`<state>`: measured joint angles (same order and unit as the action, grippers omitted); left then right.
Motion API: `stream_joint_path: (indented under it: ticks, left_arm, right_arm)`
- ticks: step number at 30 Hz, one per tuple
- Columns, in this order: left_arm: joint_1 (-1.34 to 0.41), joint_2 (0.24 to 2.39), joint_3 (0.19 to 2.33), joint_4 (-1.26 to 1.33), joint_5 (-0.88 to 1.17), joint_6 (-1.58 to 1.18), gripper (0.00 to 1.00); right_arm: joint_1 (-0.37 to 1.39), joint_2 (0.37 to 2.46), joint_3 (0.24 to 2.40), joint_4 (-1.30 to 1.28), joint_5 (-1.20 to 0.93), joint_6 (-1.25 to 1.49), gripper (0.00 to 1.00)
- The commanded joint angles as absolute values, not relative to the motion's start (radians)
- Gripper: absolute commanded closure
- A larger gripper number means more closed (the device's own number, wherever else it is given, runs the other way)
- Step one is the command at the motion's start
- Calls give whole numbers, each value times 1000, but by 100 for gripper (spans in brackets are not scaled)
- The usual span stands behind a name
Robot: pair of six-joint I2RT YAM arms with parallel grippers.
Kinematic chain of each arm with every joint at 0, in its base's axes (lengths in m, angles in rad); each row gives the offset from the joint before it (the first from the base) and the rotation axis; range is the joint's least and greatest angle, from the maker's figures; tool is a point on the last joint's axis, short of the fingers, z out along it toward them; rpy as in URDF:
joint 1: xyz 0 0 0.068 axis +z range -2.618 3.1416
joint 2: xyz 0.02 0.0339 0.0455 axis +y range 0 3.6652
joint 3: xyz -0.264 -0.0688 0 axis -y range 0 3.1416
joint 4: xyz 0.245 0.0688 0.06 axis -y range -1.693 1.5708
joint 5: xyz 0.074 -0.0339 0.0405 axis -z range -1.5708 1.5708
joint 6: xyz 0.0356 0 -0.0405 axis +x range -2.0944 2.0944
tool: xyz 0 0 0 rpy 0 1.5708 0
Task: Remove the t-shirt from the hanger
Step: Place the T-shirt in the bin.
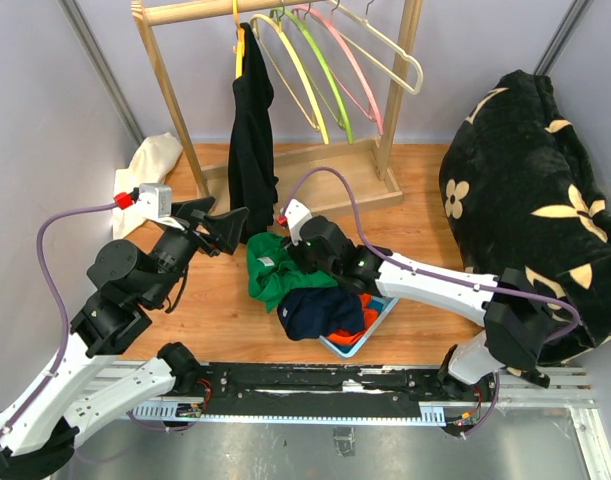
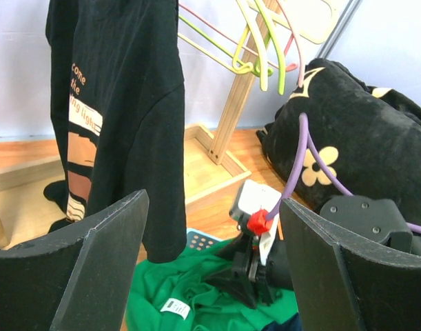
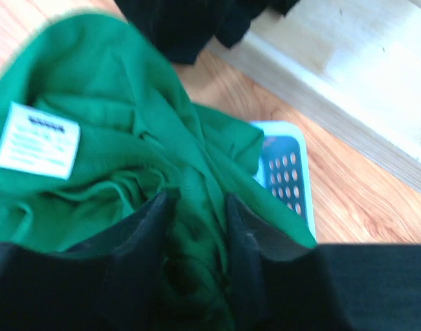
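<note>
- The black short-sleeved t-shirt (image 1: 251,140) hangs on a yellow plastic hanger (image 1: 239,45) from the rail of the pale wooden clothes rack (image 1: 170,90). Its hem reaches down to the rack's base.
- In the left wrist view, the shirt (image 2: 127,103) shows orange lettering and a tan and white print.
- The left gripper (image 1: 228,208) sits well above the worktop, just beside the shirt. Its fingers (image 2: 107,255) are spread wide with nothing between them.
- The right gripper (image 1: 288,256) reaches onto a crumpled green cotton garment (image 1: 270,275). That garment spills over the edge of a light blue perforated plastic basket (image 1: 350,345) on the wooden worktop (image 1: 415,220).
- In the blurred right wrist view, its fingers (image 3: 145,234) are drawn in on a fold of the green cloth, which fills the gap. A white label (image 3: 36,141) lies nearby.
- A navy garment (image 1: 320,310) lies in the basket beside the green one.
- A black blanket with cream flowers (image 1: 530,200) is heaped on the right.
</note>
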<state>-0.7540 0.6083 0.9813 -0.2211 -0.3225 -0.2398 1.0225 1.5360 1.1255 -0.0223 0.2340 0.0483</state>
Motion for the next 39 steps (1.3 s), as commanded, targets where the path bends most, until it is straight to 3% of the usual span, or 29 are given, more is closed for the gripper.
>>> stream_joint_path:
  ticks: [1, 3, 5, 14, 20, 28, 39]
  left_arm:
    - [-756, 610, 973, -187, -338, -225, 18]
    - [-756, 614, 972, -181, -334, -225, 18]
    - [-756, 625, 973, -170, -327, -227, 19]
    - [-756, 703, 973, -119, -281, -239, 18]
    - [-756, 753, 982, -97, -254, -244, 19]
    - [-756, 772, 989, -95, -251, -241, 19]
    - [-756, 851, 966, -64, -141, -287, 22]
  right_arm:
    - [1020, 1446, 1009, -42, 266, 116, 70]
    - [1020, 1380, 952, -57, 292, 144, 84]
    - [1020, 1313, 895, -75, 321, 163, 91]
    - [1022, 1003, 716, -231, 367, 251, 95]
    - [1026, 884, 648, -293, 359, 289, 93]
    - [1026, 939, 679, -269, 328, 263, 75]
    - [1028, 1066, 730, -201, 252, 242, 74]
